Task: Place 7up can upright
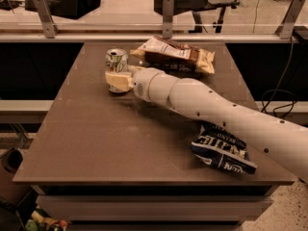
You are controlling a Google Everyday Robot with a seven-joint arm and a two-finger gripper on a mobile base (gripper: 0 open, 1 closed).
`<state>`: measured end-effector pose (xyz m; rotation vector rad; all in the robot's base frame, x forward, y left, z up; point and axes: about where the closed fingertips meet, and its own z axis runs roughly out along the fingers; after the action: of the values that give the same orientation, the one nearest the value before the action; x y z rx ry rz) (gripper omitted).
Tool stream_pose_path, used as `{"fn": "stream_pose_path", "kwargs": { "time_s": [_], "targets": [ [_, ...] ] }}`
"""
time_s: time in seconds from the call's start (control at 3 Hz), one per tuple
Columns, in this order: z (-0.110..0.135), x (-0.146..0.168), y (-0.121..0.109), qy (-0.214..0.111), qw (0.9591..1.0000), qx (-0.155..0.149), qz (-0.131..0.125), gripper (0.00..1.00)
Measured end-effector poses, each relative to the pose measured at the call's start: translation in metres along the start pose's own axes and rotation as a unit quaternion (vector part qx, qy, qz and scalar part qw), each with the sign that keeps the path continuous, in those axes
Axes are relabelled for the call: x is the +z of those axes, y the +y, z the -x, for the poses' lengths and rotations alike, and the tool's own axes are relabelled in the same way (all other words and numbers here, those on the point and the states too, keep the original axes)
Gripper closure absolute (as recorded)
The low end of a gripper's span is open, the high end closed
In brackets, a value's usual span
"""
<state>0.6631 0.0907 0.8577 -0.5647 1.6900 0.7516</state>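
Observation:
The 7up can [116, 61], a small silver can with a green-white label, stands upright on the brown table [96, 138] at the far left part of its top. My gripper [117, 80] is at the can's lower half, its cream fingers [118, 81] around the can. The white arm reaches in from the lower right across the table.
A brown-and-cream snack bag [175, 55] lies at the back of the table, right of the can. A blue chip bag [221, 150] lies near the front right, partly under the arm. A railing with metal posts [167, 13] runs behind the table.

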Motion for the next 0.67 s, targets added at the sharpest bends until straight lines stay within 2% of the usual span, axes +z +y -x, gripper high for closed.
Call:
{"fn": "stream_pose_path", "kwargs": {
  "time_s": [0.67],
  "targets": [
    [0.0011, 0.0009, 0.0018, 0.0, 1.0, 0.0, 0.001, 0.38]
  ]
}}
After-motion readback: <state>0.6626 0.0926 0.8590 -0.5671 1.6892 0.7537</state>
